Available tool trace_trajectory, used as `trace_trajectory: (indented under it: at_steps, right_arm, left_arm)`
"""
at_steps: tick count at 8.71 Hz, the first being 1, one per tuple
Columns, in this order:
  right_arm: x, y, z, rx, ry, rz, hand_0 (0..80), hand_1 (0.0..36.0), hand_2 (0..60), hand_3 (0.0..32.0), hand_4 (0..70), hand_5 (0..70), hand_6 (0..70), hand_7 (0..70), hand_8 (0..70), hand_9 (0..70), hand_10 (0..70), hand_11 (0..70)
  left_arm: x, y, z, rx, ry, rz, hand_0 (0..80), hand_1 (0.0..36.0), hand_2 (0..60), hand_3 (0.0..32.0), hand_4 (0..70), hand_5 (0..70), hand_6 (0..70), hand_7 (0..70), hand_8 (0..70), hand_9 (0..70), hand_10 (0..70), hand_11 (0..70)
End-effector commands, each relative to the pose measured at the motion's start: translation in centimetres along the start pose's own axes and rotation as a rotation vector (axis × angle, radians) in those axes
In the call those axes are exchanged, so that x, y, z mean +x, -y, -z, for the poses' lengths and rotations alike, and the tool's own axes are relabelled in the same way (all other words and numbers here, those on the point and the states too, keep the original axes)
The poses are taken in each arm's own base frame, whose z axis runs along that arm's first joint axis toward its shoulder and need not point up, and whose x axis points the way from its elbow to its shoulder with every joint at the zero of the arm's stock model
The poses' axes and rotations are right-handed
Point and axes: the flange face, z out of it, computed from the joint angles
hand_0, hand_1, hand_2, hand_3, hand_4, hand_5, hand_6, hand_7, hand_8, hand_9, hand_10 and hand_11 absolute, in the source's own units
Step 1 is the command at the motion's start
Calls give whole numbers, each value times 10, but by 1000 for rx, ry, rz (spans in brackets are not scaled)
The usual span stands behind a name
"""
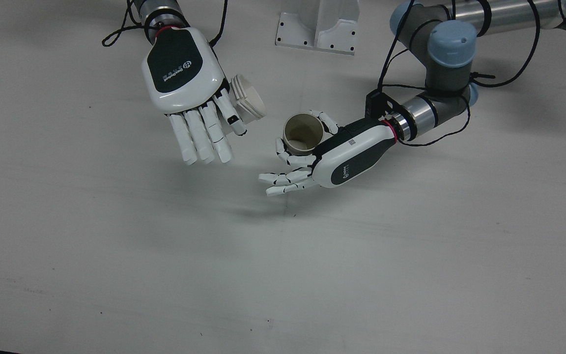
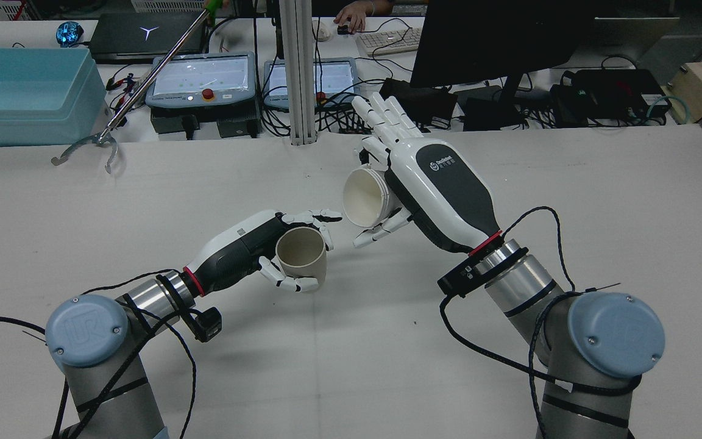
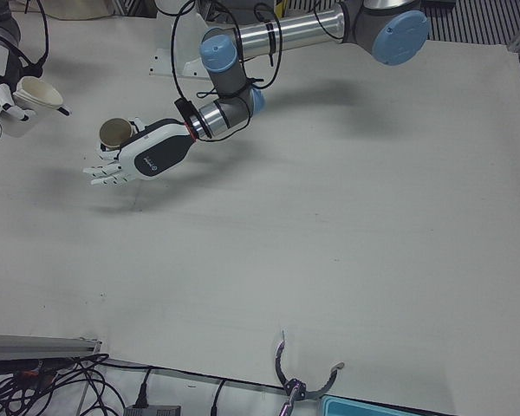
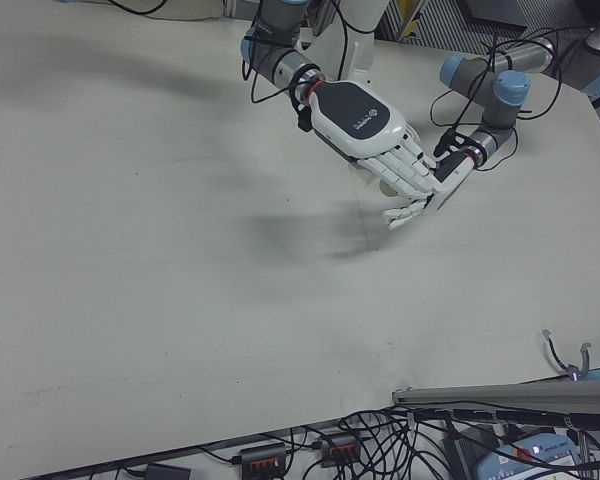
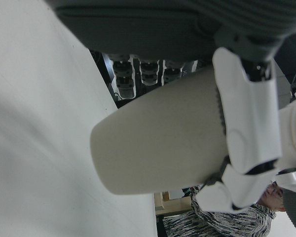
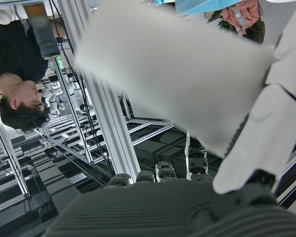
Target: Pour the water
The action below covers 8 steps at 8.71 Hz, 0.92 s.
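Observation:
My left hand (image 2: 247, 244) is shut on a beige cup (image 2: 301, 259), held upright with its mouth open upward. From straight above, the beige cup (image 1: 304, 132) looks empty and sits in the left hand (image 1: 347, 155) near the table's middle. My right hand (image 2: 430, 183) is shut on a white cup (image 2: 366, 198), tipped on its side with its mouth toward the beige cup, higher and just beside it. The white cup (image 1: 247, 98) pokes out from under the right hand (image 1: 180, 78). No water is visible. Close up, I see the beige cup (image 5: 163, 138) and the white cup (image 6: 172, 84).
A white pedestal base (image 1: 318, 27) stands at the robot's side of the table. A metal grabber tool (image 2: 92, 146) rests on the far edge. Beyond it are a blue bin (image 2: 25, 91), teach pendants, a monitor and a person's hand (image 2: 357, 13) at a keyboard.

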Motion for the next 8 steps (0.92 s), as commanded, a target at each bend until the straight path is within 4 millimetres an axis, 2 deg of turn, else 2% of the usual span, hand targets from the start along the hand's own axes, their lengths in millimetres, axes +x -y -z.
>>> trace_trajectory:
  at_steps: [1,2,3,4,5,6,7,8]
  right_arm:
    - [-19,25,-7,36,31,11,464,108,67,0,107,599,37,58,0,0,0,1]
    - [-22,29,-8,41,36,11,461,107,72,0,108,605,37,57,0,0,0,0]
    - [-34,42,-8,58,56,8,460,109,83,0,112,608,38,56,0,0,0,0]
    - [-67,78,15,100,99,-12,461,109,90,0,113,609,38,55,0,0,0,0]
    - [-99,122,33,151,144,-6,459,107,92,0,108,591,37,55,0,0,0,0]
    - [-124,154,40,196,180,0,458,109,103,0,108,569,37,56,0,0,0,0]
    - [-127,170,43,215,187,-46,448,109,139,0,121,550,44,66,0,0,0,9]
    - [-115,180,50,229,166,-114,438,101,130,0,117,523,41,60,0,7,5,17]
  left_arm:
    - [-2,-10,-6,-16,-3,-4,553,360,600,0,422,664,127,186,63,103,97,168]
    - [-9,-13,-6,-18,6,0,553,360,600,0,422,665,126,185,62,103,98,169]
    - [-9,-12,-5,-17,7,-5,553,360,600,0,422,666,127,186,62,102,98,169]
    - [0,-2,-2,0,1,-6,553,360,600,0,421,664,127,186,63,103,97,169]
    - [21,23,8,37,-17,-28,556,360,600,0,420,662,126,185,63,102,97,168]
    - [49,73,43,102,-45,-49,555,360,600,0,420,660,124,183,61,100,97,167]
    - [62,109,74,151,-61,-49,544,360,600,0,408,645,119,175,60,100,98,169]
    - [74,156,128,203,-80,-72,541,360,600,0,406,641,119,174,62,102,100,171]
